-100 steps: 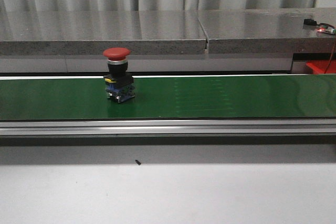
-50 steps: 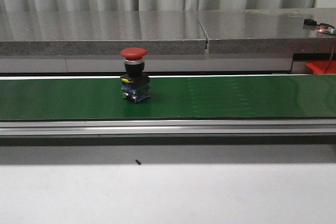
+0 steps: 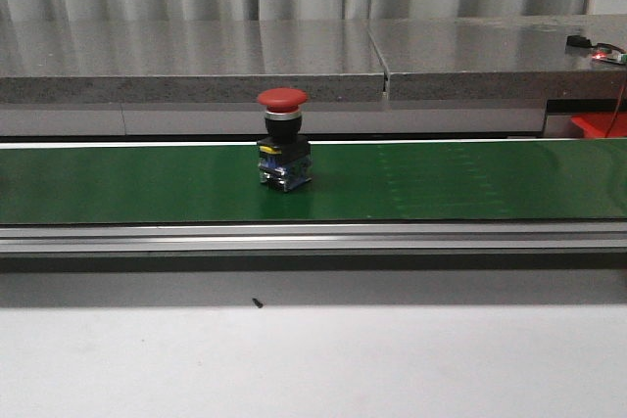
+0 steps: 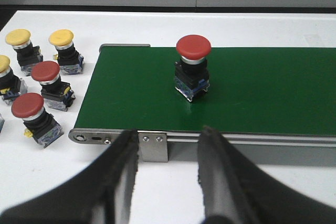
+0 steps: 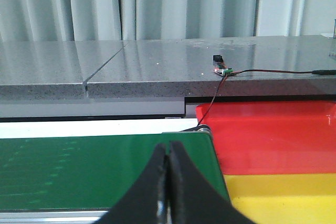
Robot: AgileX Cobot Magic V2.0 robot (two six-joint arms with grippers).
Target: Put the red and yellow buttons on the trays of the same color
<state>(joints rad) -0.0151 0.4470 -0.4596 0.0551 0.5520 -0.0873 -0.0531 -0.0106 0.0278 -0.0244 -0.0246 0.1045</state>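
Presently the red mushroom-headed push button (image 3: 283, 140) stands upright mid-frame on the green conveyor belt (image 3: 441, 183), beyond the left gripper (image 4: 167, 153), whose fingers are spread and empty; the right gripper (image 5: 168, 174) is clenched near the red tray (image 5: 273, 129)

We see the red button (image 3: 283, 139) farther right along the green belt (image 3: 470, 179) than a second ago, upright as before. The faint pale marks (image 3: 431, 181) on the belt also sit farther right.
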